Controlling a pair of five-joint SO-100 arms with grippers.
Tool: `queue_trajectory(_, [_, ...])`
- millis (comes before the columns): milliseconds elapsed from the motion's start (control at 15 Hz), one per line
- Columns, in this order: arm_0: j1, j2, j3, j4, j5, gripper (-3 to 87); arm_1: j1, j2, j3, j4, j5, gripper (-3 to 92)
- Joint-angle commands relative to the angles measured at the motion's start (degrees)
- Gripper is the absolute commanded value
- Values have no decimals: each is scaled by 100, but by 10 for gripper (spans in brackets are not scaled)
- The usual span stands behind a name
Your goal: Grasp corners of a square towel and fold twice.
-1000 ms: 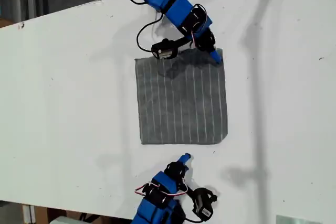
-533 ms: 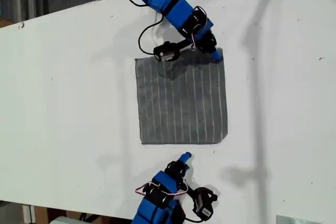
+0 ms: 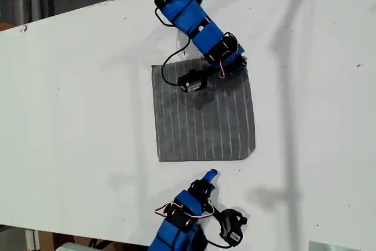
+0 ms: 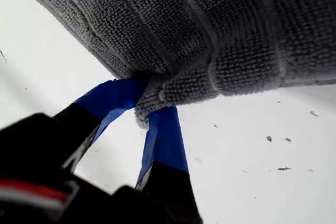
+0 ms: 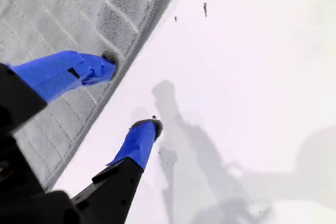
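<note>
Exterior view: since a second ago my first pincer (image 3: 236, 63) has drawn the towel's (image 3: 202, 119) one-o'clock corner (image 4: 157, 95) inward, clamped on it. The towel lies mid-surface (image 3: 70, 116). My second pincer (image 5: 134, 95), jaws apart, hovers at the six-o'clock edge, one finger over cloth.

Two blue-and-black SO-100 arms

My first gripper (image 4: 149, 109) and my second gripper (image 5: 135, 95) wore bright blue fingers on black bodies; each arm showed blocky blue segments, black motor housings, looping black cables and thin red and white wires near its wrist
</note>
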Motion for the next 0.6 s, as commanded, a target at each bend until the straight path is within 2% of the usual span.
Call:
queue_trajectory(0, [237,-1336,-2092,1028,141,244,211,-123,-519,229,-193,-1])
queue_trajectory(67, [325,-2250,-3331,1749,211,256,229,-114,-519,229,-220,-1])
queue_trajectory(133, [378,-2892,-4245,2136,299,261,237,-114,-519,229,-220,-1])
queue_trajectory(267, [439,-3507,-4992,2083,422,262,220,-123,-527,211,-211,-1])
queue_trajectory(533, [598,-3937,-5186,1556,193,264,158,-167,-527,158,-220,-1])
